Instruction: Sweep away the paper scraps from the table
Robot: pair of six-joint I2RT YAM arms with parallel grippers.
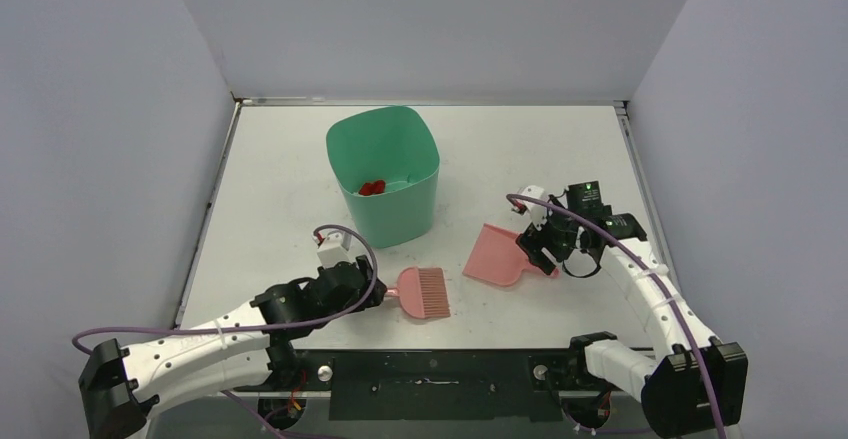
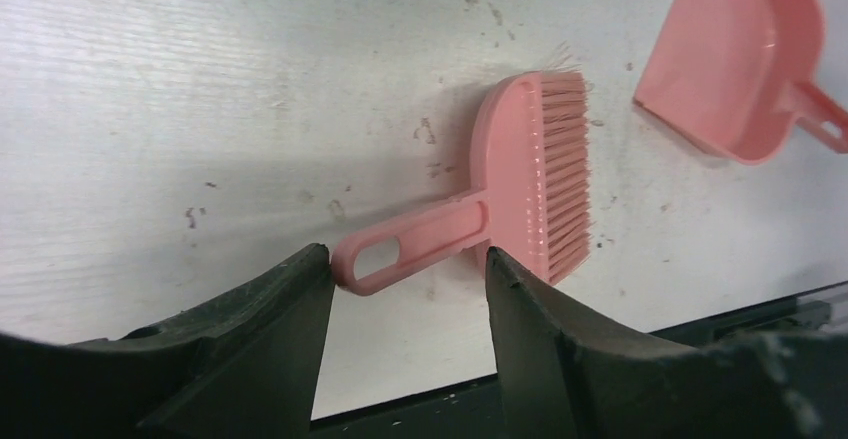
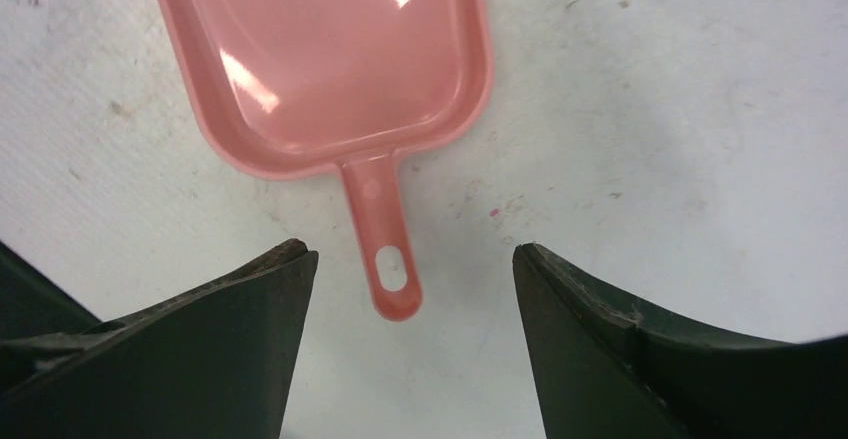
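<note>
Red paper scraps [image 1: 372,188] lie inside the green bin [image 1: 385,221]; scraps of other colours do not show, and I see none on the white table [image 1: 280,179]. The pink brush [image 1: 425,292] rests tilted on the table, its handle raised, also in the left wrist view [image 2: 530,184]. My left gripper [image 1: 379,295] [image 2: 408,259] is open, its fingers either side of the brush handle, the left tip touching the handle's end. The empty pink dustpan [image 1: 495,255] [image 3: 320,49] lies flat on the table. My right gripper [image 1: 541,250] [image 3: 410,254] is open around the dustpan's handle, not touching it.
The green bin stands at mid-table, behind the brush and to the left of the dustpan. Grey walls close the table on the left, back and right. The table's metal front edge [image 1: 430,364] runs just in front of the brush, between the arm bases.
</note>
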